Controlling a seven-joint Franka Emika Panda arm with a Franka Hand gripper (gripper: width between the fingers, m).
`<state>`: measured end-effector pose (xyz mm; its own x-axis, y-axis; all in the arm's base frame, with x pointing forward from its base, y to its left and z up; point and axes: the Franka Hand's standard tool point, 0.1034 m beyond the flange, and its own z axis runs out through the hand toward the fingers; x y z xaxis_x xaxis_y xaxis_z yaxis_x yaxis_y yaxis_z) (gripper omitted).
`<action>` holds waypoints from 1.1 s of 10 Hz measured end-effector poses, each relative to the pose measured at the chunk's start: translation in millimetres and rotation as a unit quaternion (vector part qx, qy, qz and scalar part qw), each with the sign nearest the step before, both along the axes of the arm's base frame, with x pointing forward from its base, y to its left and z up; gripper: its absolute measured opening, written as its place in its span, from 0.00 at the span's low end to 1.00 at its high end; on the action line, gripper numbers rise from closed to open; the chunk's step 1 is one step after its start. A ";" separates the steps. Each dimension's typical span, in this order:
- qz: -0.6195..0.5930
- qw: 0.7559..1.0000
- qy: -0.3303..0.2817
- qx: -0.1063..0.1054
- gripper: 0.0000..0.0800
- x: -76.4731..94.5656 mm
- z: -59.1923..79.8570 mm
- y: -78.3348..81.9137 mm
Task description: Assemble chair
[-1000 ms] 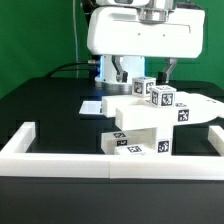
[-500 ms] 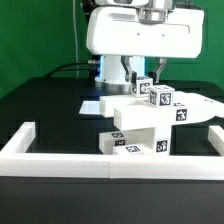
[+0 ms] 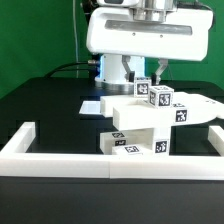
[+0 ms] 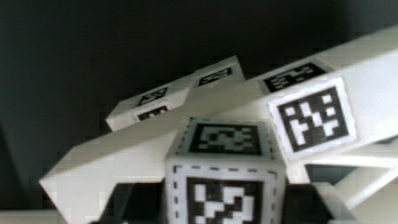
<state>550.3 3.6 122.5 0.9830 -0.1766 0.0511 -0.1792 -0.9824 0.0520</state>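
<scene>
The chair is a stack of white blocky parts with black-and-white tags (image 3: 150, 125), standing just behind the front border wall. Two square posts stick up from it, one (image 3: 143, 89) under my gripper and one (image 3: 163, 97) beside it toward the exterior view's right. My gripper (image 3: 144, 73) hangs straight down over the first post. In the wrist view that post's tagged end (image 4: 224, 175) fills the space between my dark fingers (image 4: 143, 198), which press on both its sides. The slanted panel (image 4: 267, 95) with tags lies beyond it.
A long low white border wall (image 3: 110, 160) runs along the front and turns back at the exterior view's left (image 3: 20, 138). The marker board (image 3: 92, 104) lies flat behind the chair. The robot's white base (image 3: 140, 35) stands at the back.
My fingers have drawn in from a wide spread to the sides of the post. The gripped post has turned, and the chair parts have shifted slightly toward the exterior view's left.
</scene>
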 end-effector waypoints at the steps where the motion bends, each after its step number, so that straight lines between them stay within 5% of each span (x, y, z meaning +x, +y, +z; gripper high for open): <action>1: -0.062 0.998 -0.004 0.002 0.36 0.8 0.0 0.5; 8: -0.353 0.935 -0.020 0.026 0.36 3.1 -0.2 1.9; 9: -0.342 0.939 -0.020 0.026 0.53 3.0 -0.5 2.0; 10: -0.328 0.944 -0.019 0.024 0.53 2.9 -0.4 2.7; 11: -0.308 0.951 -0.019 0.022 0.69 2.9 0.2 5.8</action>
<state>553.2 9.4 122.8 0.6907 -0.7204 0.0633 -0.7217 -0.6922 -0.0044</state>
